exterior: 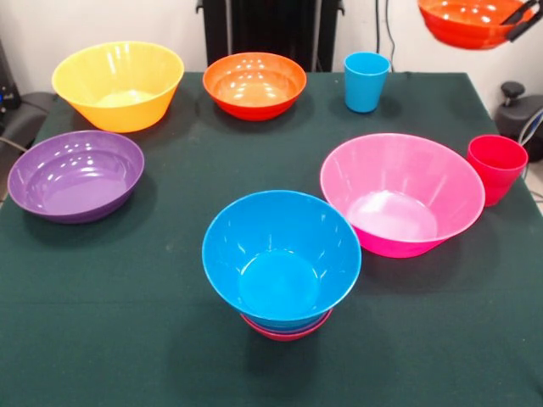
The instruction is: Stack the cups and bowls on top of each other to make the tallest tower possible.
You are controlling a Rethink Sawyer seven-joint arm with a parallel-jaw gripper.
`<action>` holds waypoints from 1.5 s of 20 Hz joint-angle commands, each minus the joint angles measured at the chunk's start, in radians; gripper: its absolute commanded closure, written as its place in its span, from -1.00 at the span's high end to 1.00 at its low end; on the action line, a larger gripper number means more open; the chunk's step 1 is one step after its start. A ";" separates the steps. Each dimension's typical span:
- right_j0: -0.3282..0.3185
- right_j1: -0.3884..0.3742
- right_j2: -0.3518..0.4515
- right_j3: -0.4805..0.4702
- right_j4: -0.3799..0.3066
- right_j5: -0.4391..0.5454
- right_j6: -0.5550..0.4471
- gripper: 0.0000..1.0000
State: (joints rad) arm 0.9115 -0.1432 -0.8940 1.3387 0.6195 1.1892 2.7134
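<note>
The tower [282, 263] stands front centre: a medium blue bowl on top, a small blue bowl barely showing under it, and a small magenta-red bowl [287, 331] at the bottom. A second orange-red bowl [468, 20] hangs in the air at the top right, with my gripper [519, 20] shut on its right rim. On the table sit a yellow bowl [119, 85], an orange-red bowl [254, 85], a purple bowl [76, 175] and a pink bowl [400, 195]. The light blue cup [366, 81] stands upright at the back. The red cup [496, 166] stands right of the pink bowl.
The table [170, 339] has a dark green cloth. The black pedestal [271, 30] stands behind the far edge. A black device [519, 110] sits off the table's right side, and dark gear shows at the left edge [17, 110].
</note>
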 commanded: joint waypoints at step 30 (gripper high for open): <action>-0.597 -0.083 0.032 -0.446 -0.327 0.169 -0.237 -1.00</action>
State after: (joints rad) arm 0.4048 -0.1992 -0.9942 0.9478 0.3932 1.3049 2.7134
